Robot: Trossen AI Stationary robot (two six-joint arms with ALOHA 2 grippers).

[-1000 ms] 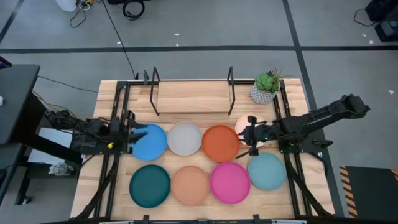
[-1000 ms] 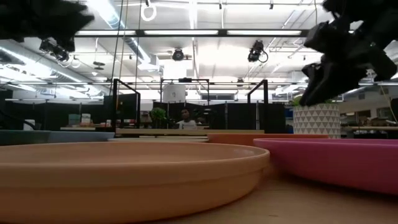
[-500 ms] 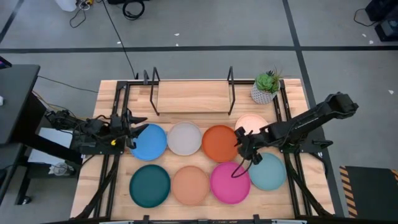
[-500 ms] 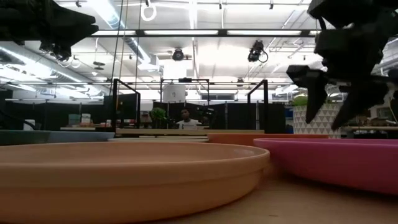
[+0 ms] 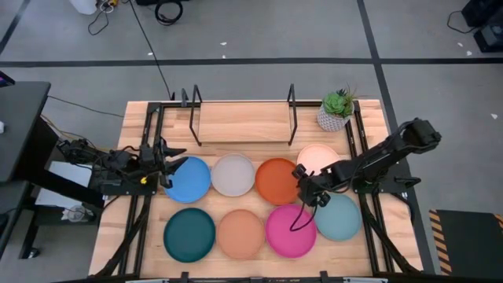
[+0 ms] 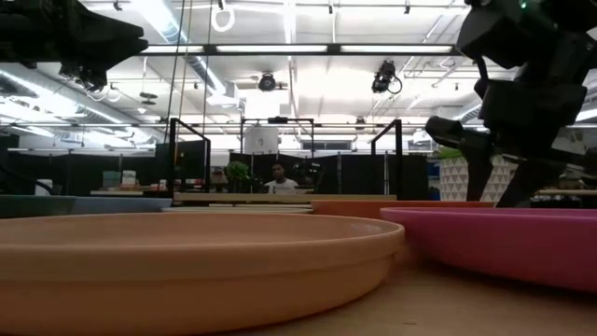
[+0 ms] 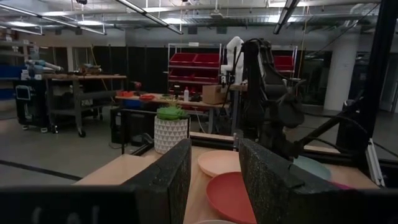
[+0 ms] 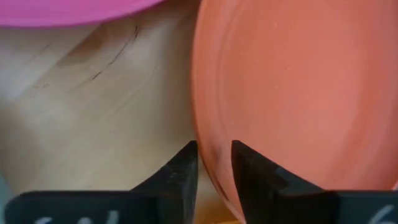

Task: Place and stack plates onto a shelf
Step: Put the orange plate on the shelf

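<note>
Eight plates lie flat on the table in two rows. The far row holds blue, grey, orange and cream. The near row holds dark teal, tan, pink and light blue. The shelf stands bare behind them. My right gripper is open and points down at the orange plate's right rim, one finger on each side of it. My left gripper is open and level above the blue plate's left edge. My right gripper comes from above, slanting in from the table's right. One finger is over the bare wood outside the orange plate's right rim and the other is over the plate's inside. I cannot tell whether either finger touches the plate, which lies flat on the table.
A potted plant stands at the table's far right corner, beside the shelf's right frame. A thin cable hangs from the right gripper over the pink plate. A person shows far off in the room.
My right gripper has moved from beside the cream plate toward the table's near-left, down to the orange plate's right rim, and tipped to point downward. The plates have stayed where they were.
</note>
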